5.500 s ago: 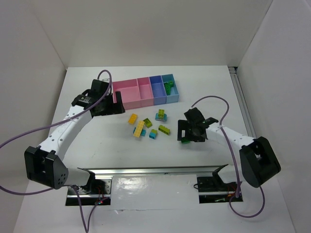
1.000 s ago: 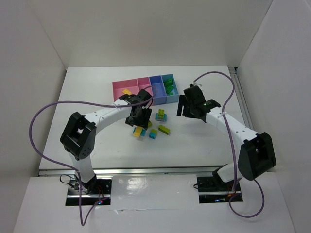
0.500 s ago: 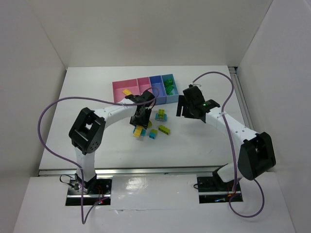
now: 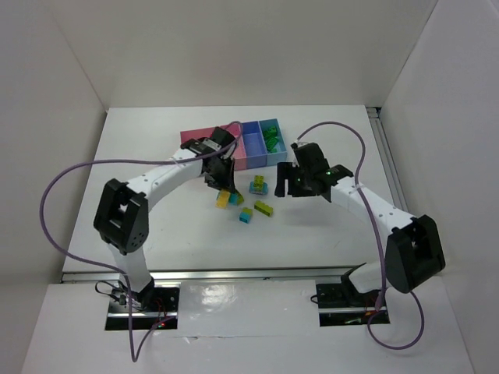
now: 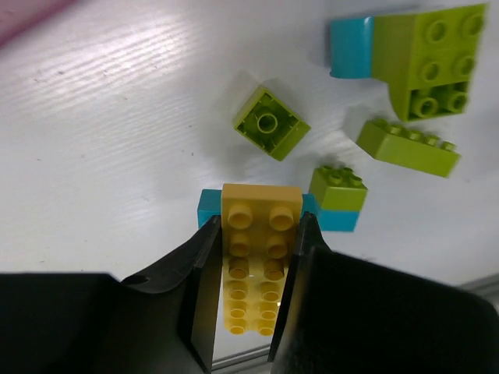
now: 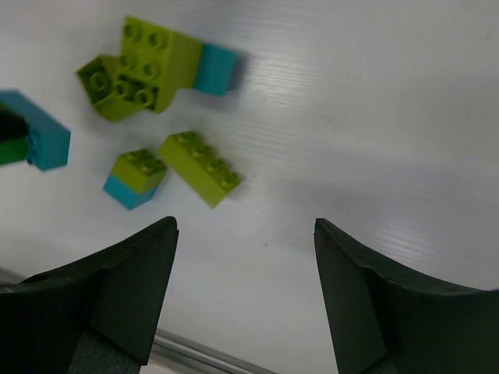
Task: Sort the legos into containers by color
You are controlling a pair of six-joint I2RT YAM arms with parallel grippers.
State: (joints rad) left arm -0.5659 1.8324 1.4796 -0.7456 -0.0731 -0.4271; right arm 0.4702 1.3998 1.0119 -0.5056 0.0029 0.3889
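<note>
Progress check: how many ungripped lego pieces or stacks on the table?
4, all ahead of the left tool: lime square, lime-cyan cluster, long lime brick, lime-on-cyan stack. Others may hide.

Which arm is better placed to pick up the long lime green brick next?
The right. The right gripper is open and empty, with the long lime green brick lying just ahead of it. The left gripper is shut on a yellow brick.
</note>
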